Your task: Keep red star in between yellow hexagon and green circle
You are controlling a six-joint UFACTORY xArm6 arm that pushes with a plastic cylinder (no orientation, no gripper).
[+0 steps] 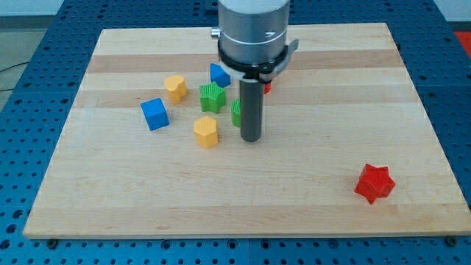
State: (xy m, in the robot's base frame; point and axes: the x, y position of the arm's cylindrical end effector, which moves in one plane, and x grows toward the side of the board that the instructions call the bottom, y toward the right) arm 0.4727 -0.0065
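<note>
The red star (374,183) lies near the view's bottom right, far from the other blocks. The yellow hexagon (207,132) sits left of centre. The green circle (236,112) is mostly hidden behind my rod; only its left edge shows. My tip (252,138) rests on the board just right of the yellow hexagon and against the green circle's right side.
A green star (212,97), a blue triangle-like block (219,74), a yellow heart-like block (175,87) and a blue cube (154,114) cluster at upper left. A small red block (267,86) peeks from behind the rod. The wooden board (331,88) has edges all round.
</note>
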